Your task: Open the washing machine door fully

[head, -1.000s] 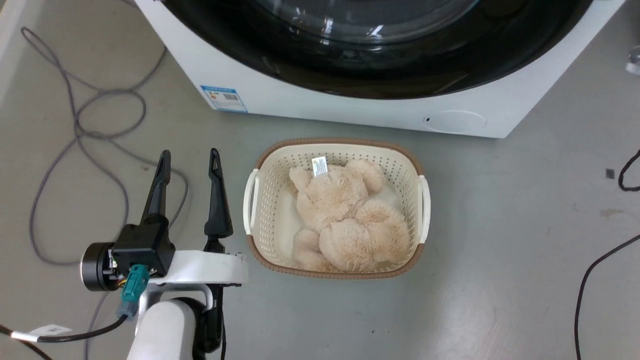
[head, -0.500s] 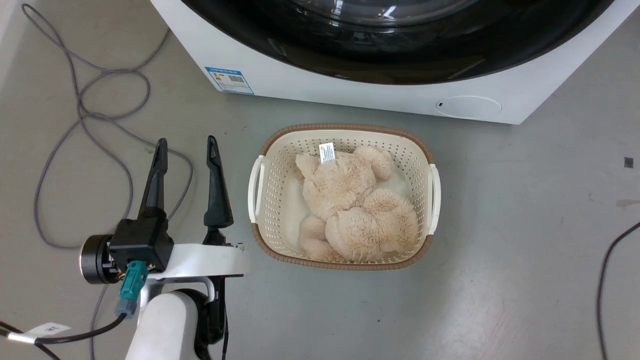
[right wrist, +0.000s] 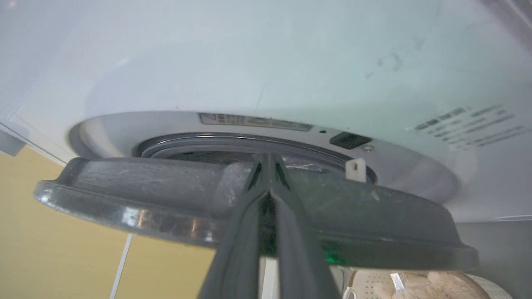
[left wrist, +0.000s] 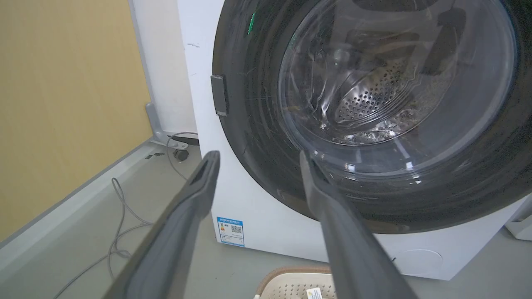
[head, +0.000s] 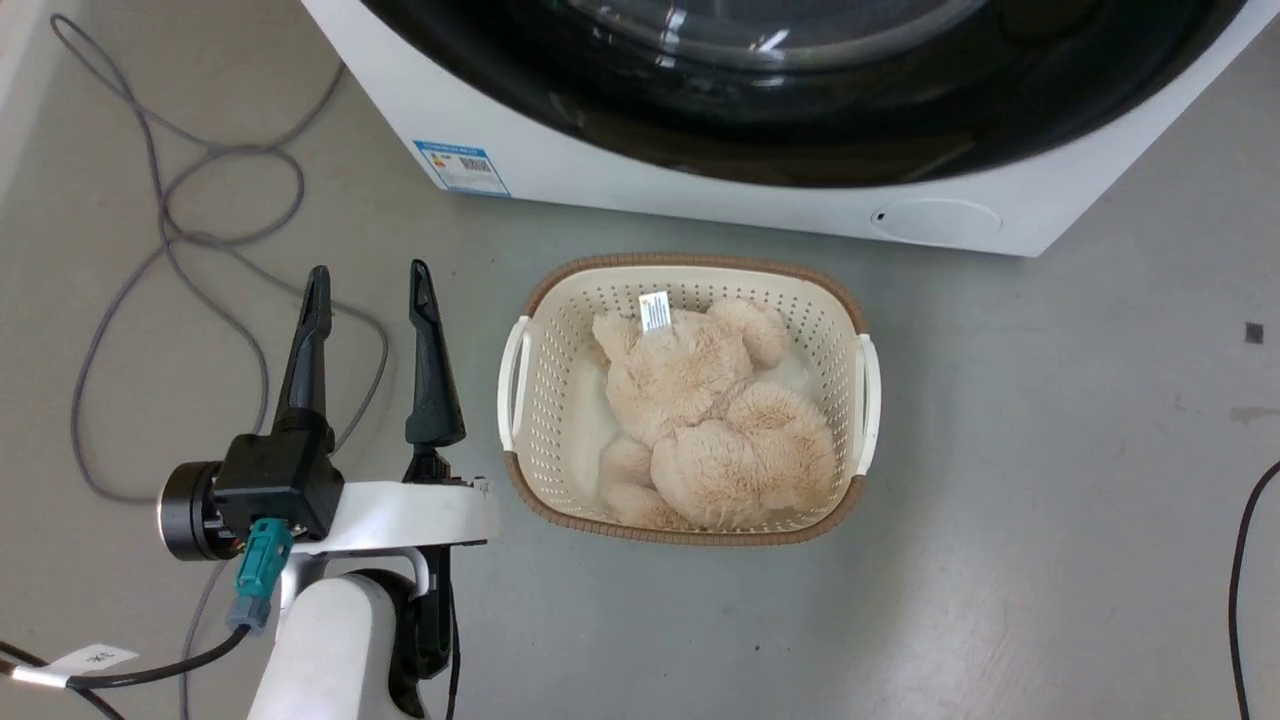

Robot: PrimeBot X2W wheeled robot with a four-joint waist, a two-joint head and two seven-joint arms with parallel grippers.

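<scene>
While ajar, door at right pincer

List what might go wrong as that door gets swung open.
The right claw is shut, seemingly only hooked across the washing machine door rim, so it may slip off the glossy edge. The basket sits close before the washing machine; the swinging arm might knock it. The grey cable by the left claw could snag.

Centre of head view: cream perforated basket, brown rim, white side handles, on grey floor. Inside: beige plush toy, white tag at top. Upper left: looped grey cable. Right edge: black cable. Left of left wrist view: yellow wall.
</scene>
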